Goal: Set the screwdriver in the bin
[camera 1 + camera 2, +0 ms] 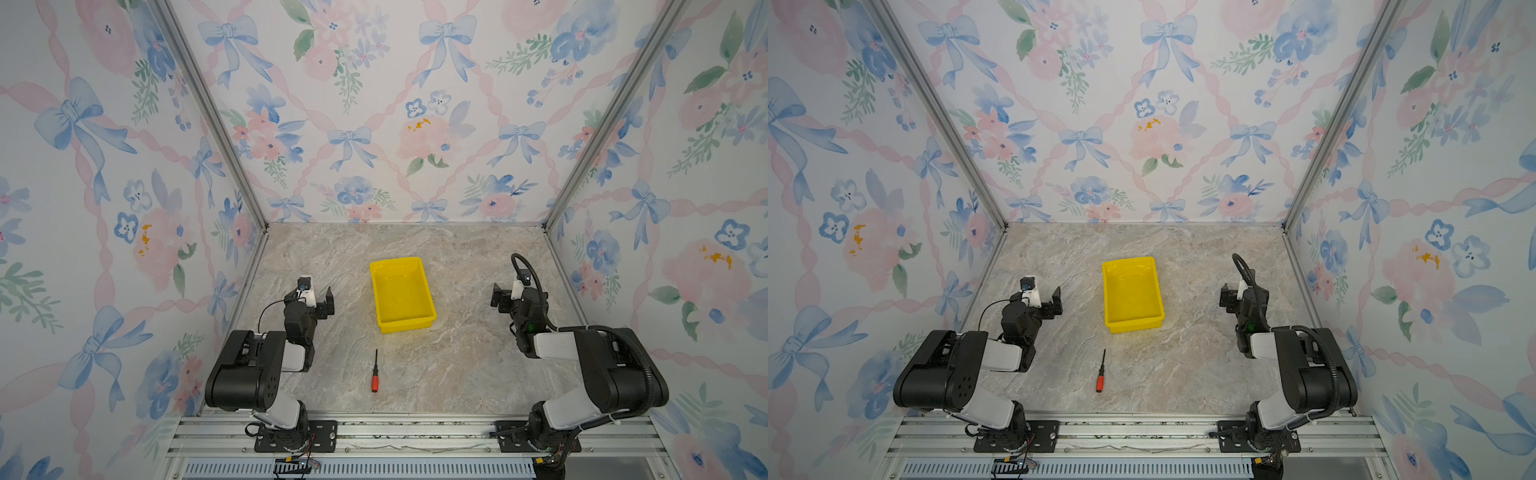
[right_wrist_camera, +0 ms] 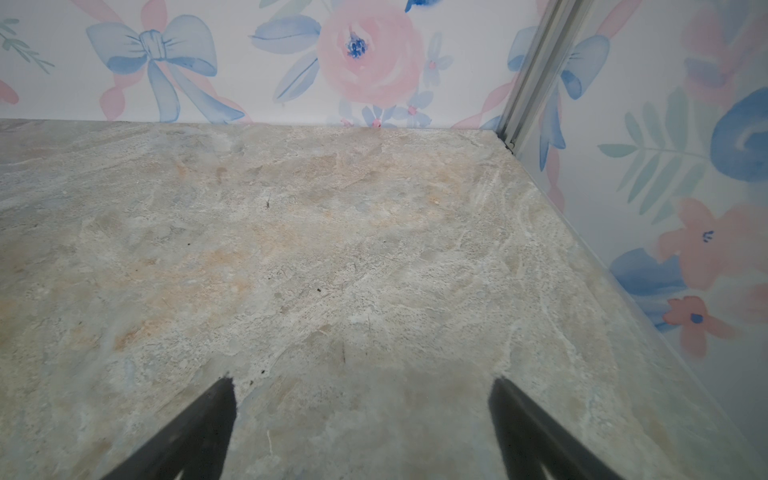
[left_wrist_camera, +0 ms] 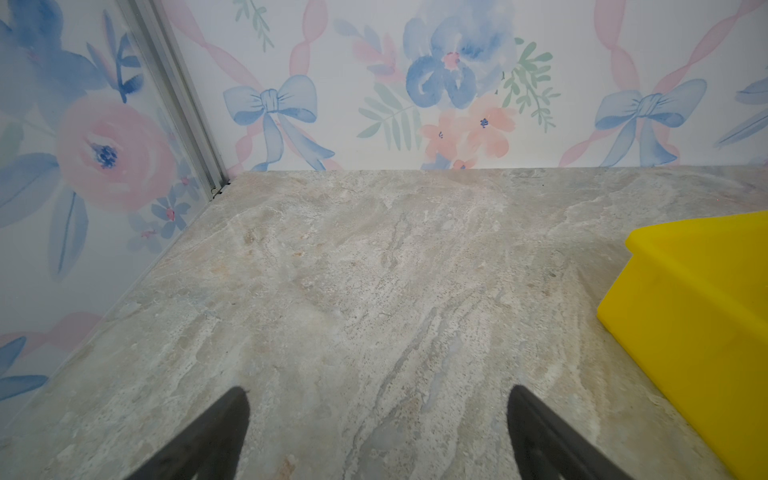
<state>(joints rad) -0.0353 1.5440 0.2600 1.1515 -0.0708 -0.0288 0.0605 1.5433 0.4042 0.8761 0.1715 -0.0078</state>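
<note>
Screwdriver (image 1: 375,376) on table near yellow bin (image 1: 402,326), both arms' fingers apart, empty

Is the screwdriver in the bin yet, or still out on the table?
Still out. The screwdriver lies flat on the table, nearer the arms' bases than the bin, apart from it. The bin looks empty.

A marbled stone-look tabletop (image 1: 457,365) carries two things. The yellow bin (image 1: 402,294) sits mid-table; the screwdriver (image 1: 375,374) lies nearer the front (shaft toward the bin), apart from it.
</note>
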